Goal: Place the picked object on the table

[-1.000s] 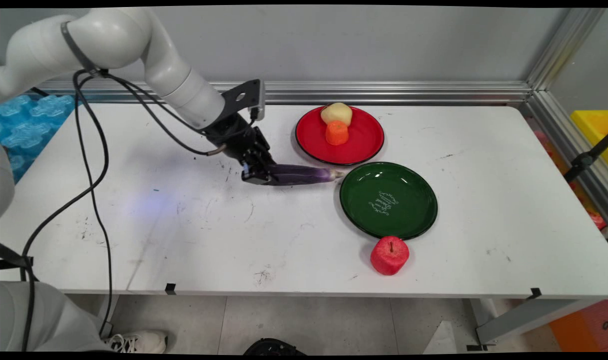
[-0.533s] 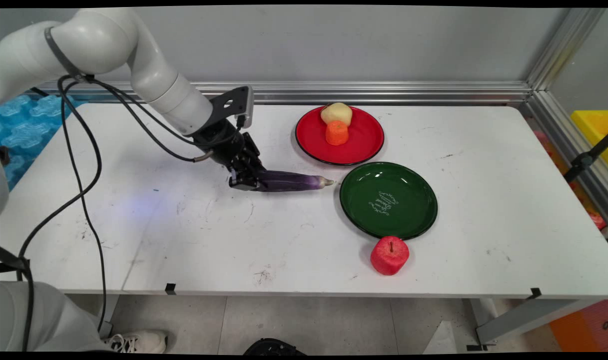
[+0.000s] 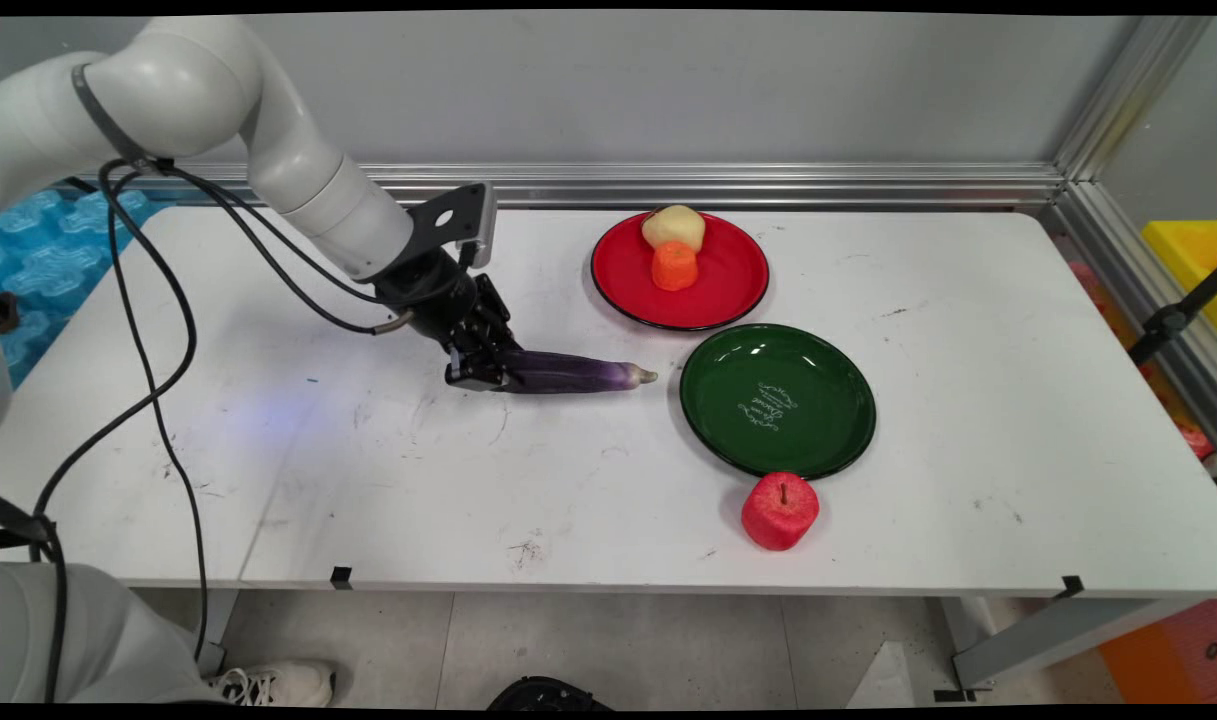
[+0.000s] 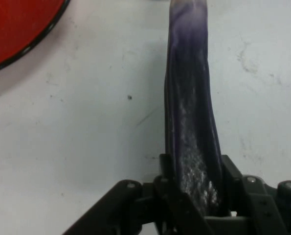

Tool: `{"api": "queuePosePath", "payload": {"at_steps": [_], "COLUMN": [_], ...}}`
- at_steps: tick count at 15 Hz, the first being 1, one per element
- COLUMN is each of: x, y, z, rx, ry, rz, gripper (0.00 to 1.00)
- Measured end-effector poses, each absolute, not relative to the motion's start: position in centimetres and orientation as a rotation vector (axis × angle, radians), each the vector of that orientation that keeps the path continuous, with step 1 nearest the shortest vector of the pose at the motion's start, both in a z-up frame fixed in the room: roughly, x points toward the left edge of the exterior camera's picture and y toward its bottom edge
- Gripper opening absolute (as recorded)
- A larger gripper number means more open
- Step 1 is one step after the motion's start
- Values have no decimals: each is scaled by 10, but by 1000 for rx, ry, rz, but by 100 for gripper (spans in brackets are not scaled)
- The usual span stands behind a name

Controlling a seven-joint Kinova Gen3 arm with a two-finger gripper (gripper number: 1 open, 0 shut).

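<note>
A long purple eggplant [image 3: 568,372] lies low over the white table [image 3: 368,470], its pale tip pointing right toward the green plate [image 3: 778,400]. My gripper [image 3: 480,368] is shut on its left end. In the hand view the eggplant [image 4: 189,107] runs straight up from between my fingers [image 4: 167,169], and my gripper [image 4: 196,196] clamps its near end. The rim of the red plate [image 4: 18,34] shows at the upper left there.
The red plate [image 3: 728,275] at the back holds a yellowish potato [image 3: 673,227] and an orange fruit [image 3: 675,266]. A red apple [image 3: 780,511] sits on the table just in front of the green plate. An aluminium rail runs along the wall behind.
My gripper has drawn the eggplant leftward and slightly toward the near side, so its tip is now farther from the green plate.
</note>
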State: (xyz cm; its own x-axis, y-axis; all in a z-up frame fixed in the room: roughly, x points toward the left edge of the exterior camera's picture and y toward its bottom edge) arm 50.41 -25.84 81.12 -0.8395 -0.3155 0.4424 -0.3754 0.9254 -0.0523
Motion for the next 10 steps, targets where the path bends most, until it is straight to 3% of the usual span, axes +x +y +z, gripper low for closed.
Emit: {"api": "queuePosePath", "payload": {"at_steps": [10], "x": [507], "y": [-255], "z": [806], "rx": [506], "ry": [-2649], "rz": [183], "gripper": [0]}}
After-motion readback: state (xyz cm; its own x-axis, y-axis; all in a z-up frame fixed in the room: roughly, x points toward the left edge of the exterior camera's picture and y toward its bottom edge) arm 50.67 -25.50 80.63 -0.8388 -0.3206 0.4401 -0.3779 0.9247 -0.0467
